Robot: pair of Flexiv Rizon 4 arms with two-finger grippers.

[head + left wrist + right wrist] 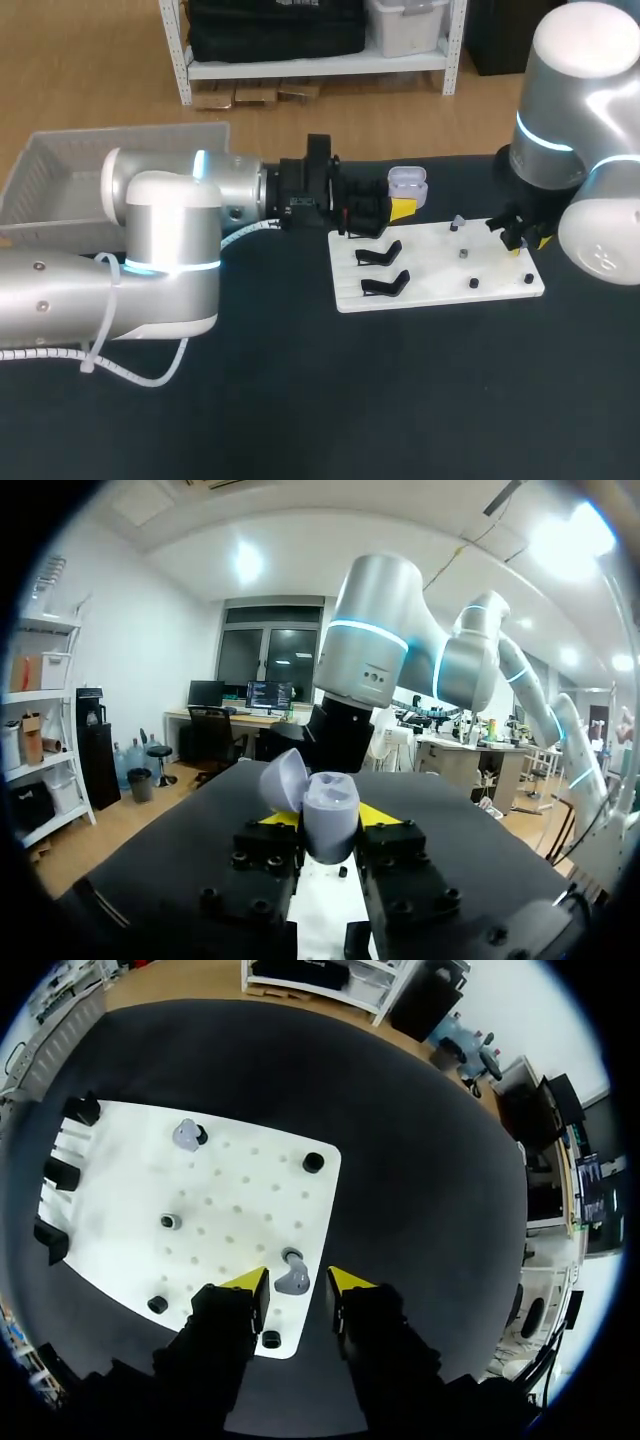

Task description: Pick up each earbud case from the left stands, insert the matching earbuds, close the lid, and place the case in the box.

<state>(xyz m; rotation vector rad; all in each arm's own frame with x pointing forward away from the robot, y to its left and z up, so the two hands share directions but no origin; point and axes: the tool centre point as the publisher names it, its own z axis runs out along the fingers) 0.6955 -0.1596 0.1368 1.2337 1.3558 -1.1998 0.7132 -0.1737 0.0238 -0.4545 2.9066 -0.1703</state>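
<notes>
My left gripper (398, 207) is shut on a pale earbud case (407, 183), held above the far left corner of the white board (440, 270). In the left wrist view the case (328, 818) sits between the fingers with its lid (285, 780) open. My right gripper (298, 1282) hangs open over the board's right side, and a grey earbud (293, 1278) on its peg lies between the yellow tips with a gap on each side. A second earbud (186, 1135) rests farther along the board. In the head view the right gripper (522, 238) is partly hidden by the arm.
Three empty black stands (378, 252) (385, 284) sit on the board's left part, and small black pegs (473, 283) dot its right part. A grey basket (60, 165) stands at the table's far left, behind my left arm.
</notes>
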